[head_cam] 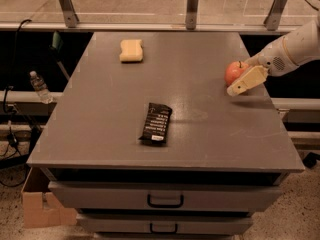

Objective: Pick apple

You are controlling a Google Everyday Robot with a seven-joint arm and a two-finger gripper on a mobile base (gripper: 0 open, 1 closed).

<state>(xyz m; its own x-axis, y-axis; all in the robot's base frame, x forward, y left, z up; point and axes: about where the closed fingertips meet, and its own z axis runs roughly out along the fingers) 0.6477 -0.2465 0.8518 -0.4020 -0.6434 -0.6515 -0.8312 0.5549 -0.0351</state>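
The apple (233, 72), round, red-orange and glossy with a short dark stem, sits on the grey table (200, 134) near its right edge. My gripper (242, 81) reaches in from the right on a white arm. Its cream-coloured end lies against the apple's front right side and covers part of it. The apple rests on the tabletop.
A pale yellow sponge (131, 50) lies at the back left of the table. A black snack bar (155, 123) lies near the middle front. Drawers (165, 200) sit under the tabletop. A water bottle (39, 87) and a cardboard box (37, 204) are at the left, and a railing runs behind.
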